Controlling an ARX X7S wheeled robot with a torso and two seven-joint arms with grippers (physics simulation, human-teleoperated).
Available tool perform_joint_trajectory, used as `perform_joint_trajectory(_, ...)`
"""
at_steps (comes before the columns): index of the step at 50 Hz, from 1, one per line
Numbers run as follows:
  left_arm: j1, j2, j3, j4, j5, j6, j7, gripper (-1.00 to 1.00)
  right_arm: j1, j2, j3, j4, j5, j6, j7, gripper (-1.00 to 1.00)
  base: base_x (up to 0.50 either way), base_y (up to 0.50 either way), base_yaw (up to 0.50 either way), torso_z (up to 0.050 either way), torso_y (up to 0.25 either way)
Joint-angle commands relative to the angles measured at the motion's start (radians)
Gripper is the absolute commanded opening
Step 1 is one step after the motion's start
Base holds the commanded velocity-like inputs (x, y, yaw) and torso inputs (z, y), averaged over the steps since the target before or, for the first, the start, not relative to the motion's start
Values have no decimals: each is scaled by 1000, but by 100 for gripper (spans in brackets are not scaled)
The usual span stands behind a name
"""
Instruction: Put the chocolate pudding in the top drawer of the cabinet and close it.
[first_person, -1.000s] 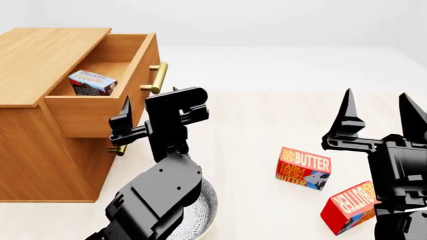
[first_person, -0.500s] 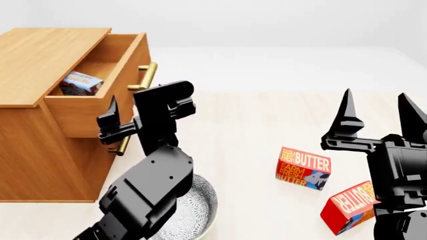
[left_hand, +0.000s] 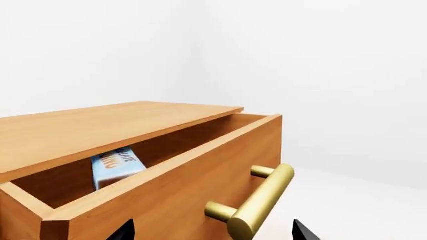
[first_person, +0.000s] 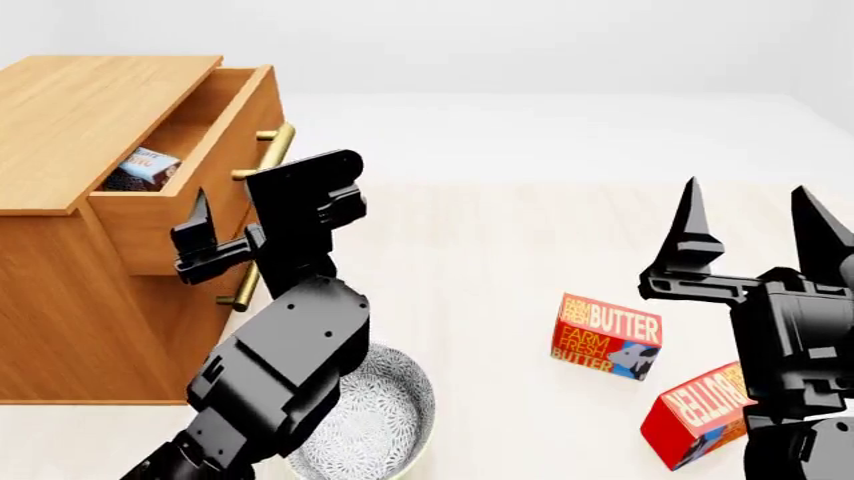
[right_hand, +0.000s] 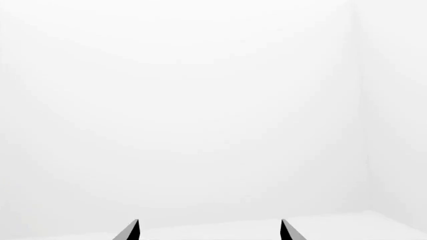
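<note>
Cabinet (first_person: 80, 250): wood-grain, at the floor's far left edge. Drawer (first_person: 180, 205), top: part open, front panel standing out from the cabinet face, brass handle (left_hand: 257, 207) crosswise on it. Left gripper (first_person: 240, 215): fingers apart, empty, set against the drawer front with the handle between its two tips, as the left wrist view shows. Right gripper (first_person: 747, 225): fingers apart, empty, raised at the right, well clear of everything. Bowl (first_person: 387, 430): patterned, at the near edge beneath the left arm. Butter boxes (first_person: 607, 335): two, right of centre, untouched. Pudding (first_person: 140, 168): inside the drawer, light blue face up, toward the front. Step in hand, by judgement: placing done, closing under way. Next move calls for a straight push on the front panel, square to the cabinet, until it sits flush.
</note>
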Motion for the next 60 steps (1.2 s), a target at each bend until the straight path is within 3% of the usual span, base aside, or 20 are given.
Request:
perform_joint_trajectory(1,-21,-13,-17,-38,4,7,-12,100,-3,-2,5,1,1,-1,-3,100,0,0,0,0,0)
perform_joint_trajectory(60,-88,-39,-58,-249,51,34,-52,100,-19,-4,24,-1,0,10,-9,100,0,0,0,0,0)
